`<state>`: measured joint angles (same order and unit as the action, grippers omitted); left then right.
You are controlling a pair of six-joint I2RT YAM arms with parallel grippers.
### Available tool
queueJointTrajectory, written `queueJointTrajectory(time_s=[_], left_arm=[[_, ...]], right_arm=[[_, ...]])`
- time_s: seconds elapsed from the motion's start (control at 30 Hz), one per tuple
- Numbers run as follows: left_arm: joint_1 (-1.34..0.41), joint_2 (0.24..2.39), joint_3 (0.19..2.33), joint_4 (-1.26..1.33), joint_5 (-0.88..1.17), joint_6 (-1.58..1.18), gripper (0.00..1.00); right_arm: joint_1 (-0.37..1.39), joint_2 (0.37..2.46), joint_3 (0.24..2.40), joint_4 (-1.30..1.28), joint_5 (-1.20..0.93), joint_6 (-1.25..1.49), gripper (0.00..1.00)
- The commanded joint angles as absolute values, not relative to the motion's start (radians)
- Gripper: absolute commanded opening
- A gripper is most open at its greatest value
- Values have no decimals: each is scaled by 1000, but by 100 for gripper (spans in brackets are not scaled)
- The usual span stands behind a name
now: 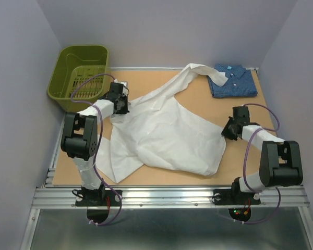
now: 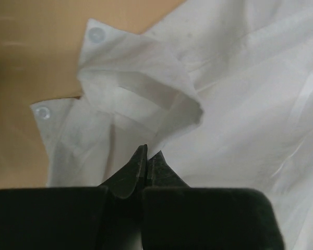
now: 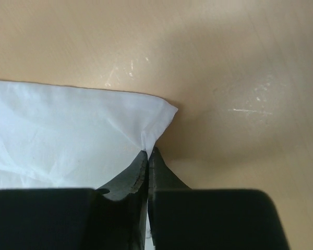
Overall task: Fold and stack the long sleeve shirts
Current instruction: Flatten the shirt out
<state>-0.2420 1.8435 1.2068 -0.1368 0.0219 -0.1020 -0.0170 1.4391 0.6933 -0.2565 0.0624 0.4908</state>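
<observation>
A white shirt (image 1: 167, 135) lies rumpled across the middle of the bench (image 1: 146, 78), one sleeve reaching the folded dark blue shirt (image 1: 235, 80) at the far right corner. The left tool (image 2: 147, 154) pinches its cloth beside a flap bearing two buttons, and the right tool (image 3: 147, 152) pinches a hem corner on the opposite side. A green basket (image 1: 81, 75) sits at far left.

- I see the white shirt (image 1: 167, 135) sprawled over the mid-table (image 1: 227, 169), blocking low passes.
- The blue shirt (image 1: 235, 80) fills the far-right corner; the green basket (image 1: 60, 73) flanks the far left.
- Bare board lies open between the shirts.
</observation>
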Motion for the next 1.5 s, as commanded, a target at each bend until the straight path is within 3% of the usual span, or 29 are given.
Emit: queueJointTrajectory(time_s=[0.0, 0.13, 0.5, 0.6, 0.7, 0.8, 0.83, 0.93, 1.0, 1.13, 1.47], left_arm=[[-128, 1753, 1243, -153, 56, -175, 0], [-40, 1752, 1232, -149, 173, -247, 0], [-20, 1732, 1192, -95, 317, -321, 0], [-21, 1740, 1192, -74, 325, -331, 4], [-20, 1744, 1189, -61, 351, -336, 11], [-21, 1732, 1190, -60, 361, -333, 24], [-26, 1715, 1190, -60, 356, -327, 32], [-35, 1681, 1187, -60, 336, -324, 52], [-52, 1646, 1184, -60, 322, -316, 66], [-95, 1579, 1184, -71, 266, -293, 80], [-371, 1384, 1160, -219, 20, -259, 82]], right_arm=[[-47, 1439, 782, -225, 138, 457, 1], [-87, 1473, 891, -258, 182, 430, 1], [-149, 1664, 1230, -328, 342, 308, 1], [-152, 1716, 1316, -333, 353, 311, 1], [-152, 1746, 1380, -351, 315, 333, 26], [-153, 1697, 1353, -356, 246, 359, 52], [-150, 1653, 1315, -357, 229, 368, 66], [-150, 1567, 1237, -359, 181, 379, 79], [-150, 1472, 1157, -365, 151, 396, 84], [-150, 1341, 1051, -399, 60, 443, 88], [-137, 1101, 786, -517, -41, 531, 88]])
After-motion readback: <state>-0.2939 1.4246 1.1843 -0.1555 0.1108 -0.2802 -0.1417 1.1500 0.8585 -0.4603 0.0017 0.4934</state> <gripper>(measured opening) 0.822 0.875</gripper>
